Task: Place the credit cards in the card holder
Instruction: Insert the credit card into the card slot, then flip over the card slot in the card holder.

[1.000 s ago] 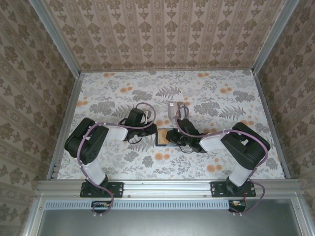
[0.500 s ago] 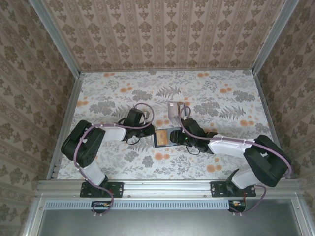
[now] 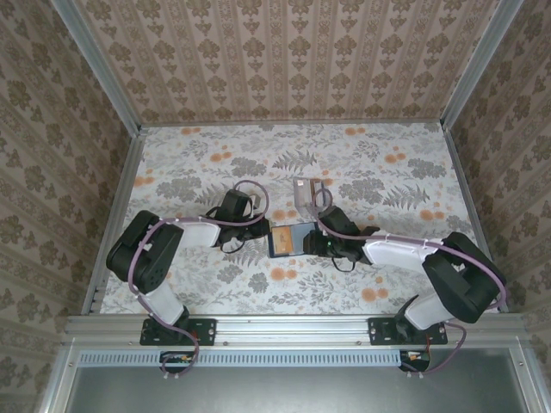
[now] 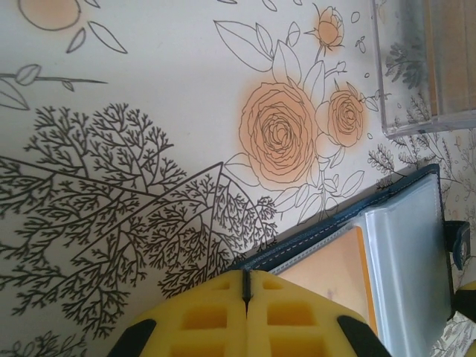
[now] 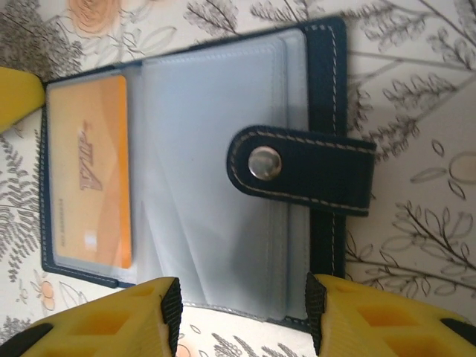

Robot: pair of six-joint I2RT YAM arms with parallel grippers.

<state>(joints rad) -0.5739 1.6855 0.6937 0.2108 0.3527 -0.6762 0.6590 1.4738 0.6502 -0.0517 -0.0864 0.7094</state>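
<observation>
We see the left gripper (image 4: pixel 245 297) pinched closed at the unfolded card holder's (image 5: pixel 208 186) left edge, with the right gripper's (image 5: pixel 244 316) jaws spread apart over it.

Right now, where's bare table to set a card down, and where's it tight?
Free on the table: the far strip between back wall and clear box, plus the near strip between card holder and front rail. Crowded: the middle, where the left gripper and right gripper meet at the card holder, clear box just behind.

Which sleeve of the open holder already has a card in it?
The card holder's sleeve farthest from the snap tab: an orange card shows through it. The sleeve under the tab looks empty.
</observation>
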